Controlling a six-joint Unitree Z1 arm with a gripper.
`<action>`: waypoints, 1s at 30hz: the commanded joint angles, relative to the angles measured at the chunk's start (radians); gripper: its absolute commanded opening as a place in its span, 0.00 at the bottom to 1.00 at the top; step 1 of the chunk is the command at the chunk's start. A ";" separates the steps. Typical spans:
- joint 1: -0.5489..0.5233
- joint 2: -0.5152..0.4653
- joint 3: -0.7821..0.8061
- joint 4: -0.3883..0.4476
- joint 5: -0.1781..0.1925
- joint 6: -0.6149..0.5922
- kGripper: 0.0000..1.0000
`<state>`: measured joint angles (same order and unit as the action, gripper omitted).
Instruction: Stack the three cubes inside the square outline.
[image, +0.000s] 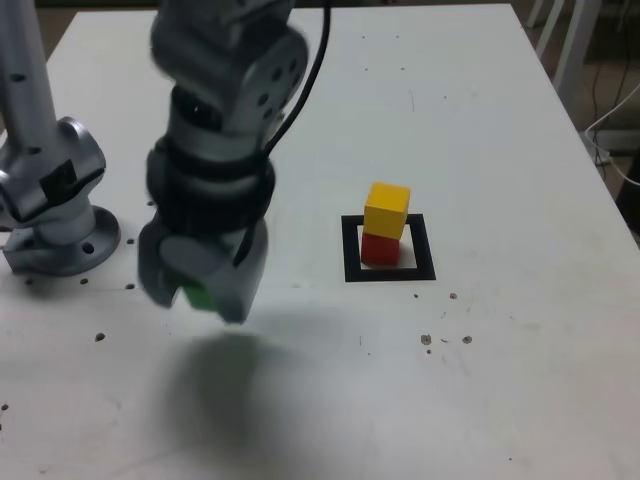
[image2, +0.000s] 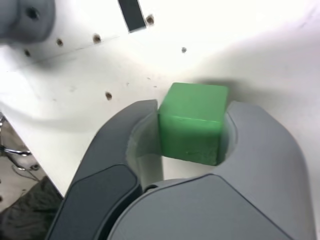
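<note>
Green cube (image2: 192, 122) sits clamped between the two grey jaws of the tool (image: 200, 290), which is closed on it; the wrist view shows both jaws pressed against opposite faces, with the cube mostly between them and its outer end about level with their tips. In the exterior view the tool hangs above the white counter (image: 520, 380), its shadow beneath it, at about 9 o'clock from the square outline (image: 389, 248) and well apart from it. Inside the outline the yellow cube (image: 386, 210) rests on the red cube (image: 379, 249).

Likely hazards, judged from this arrangement:
- The yellow cube appears twisted and offset toward 1 o'clock on the red one, so the landing face is small and skewed. A green cube set down off-centre could tip or slide off.
- A low approach from 9 o'clock could strike the yellow cube sideways and topple the pair.
- The wide jaws flank the green cube closely. On release they could brush the stack and drag it.
- A loose grip could let the cube rotate in transit.
</note>
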<state>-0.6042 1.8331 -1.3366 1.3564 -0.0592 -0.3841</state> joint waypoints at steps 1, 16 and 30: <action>0.044 -0.019 -0.021 0.022 0.009 0.031 0.30; 0.278 -0.003 -0.221 0.112 0.033 0.266 0.30; 0.402 0.097 -0.412 0.187 0.059 0.483 0.30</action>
<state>-0.2082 1.9178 -1.7318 1.5326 -0.0045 0.0821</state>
